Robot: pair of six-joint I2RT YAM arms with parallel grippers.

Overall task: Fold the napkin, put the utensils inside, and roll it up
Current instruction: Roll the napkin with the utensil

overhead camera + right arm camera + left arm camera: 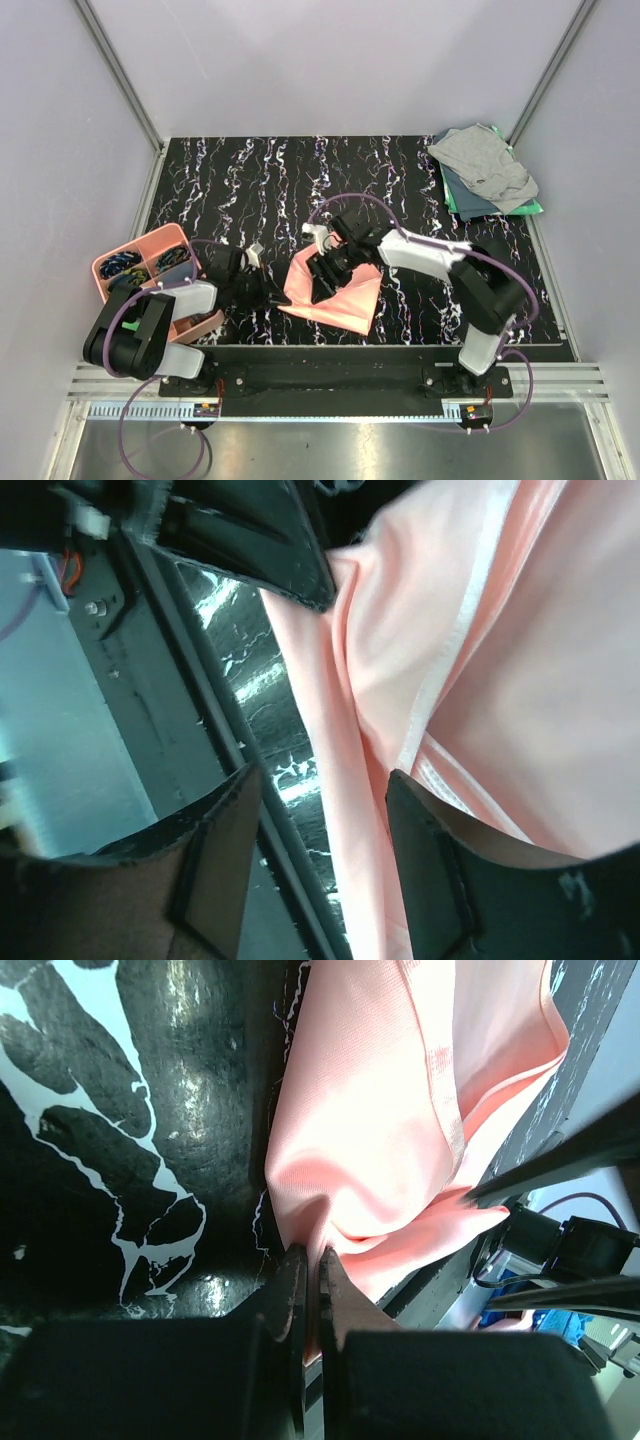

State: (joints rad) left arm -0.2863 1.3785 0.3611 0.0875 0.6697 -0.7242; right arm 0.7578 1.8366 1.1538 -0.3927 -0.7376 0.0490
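Note:
The salmon-pink napkin point(345, 295) lies bunched on the black marbled table, near its front edge, partly folded over itself. My left gripper point(277, 298) is at the napkin's left corner. In the left wrist view the left gripper point(311, 1260) is shut on a pinch of the napkin point(370, 1120). My right gripper point(322, 272) hangs over the napkin's upper left part. In the right wrist view the right gripper point(322, 775) is open, and a fold of the napkin point(520, 650) runs between its jaws, ungripped. The utensils are out of view.
A pink compartment tray point(120, 262) with small dark items sits at the left beside the left arm. A grey cloth point(485, 160) lies on a green cloth point(500, 205) in the back right corner. The table's front edge runs just below the napkin.

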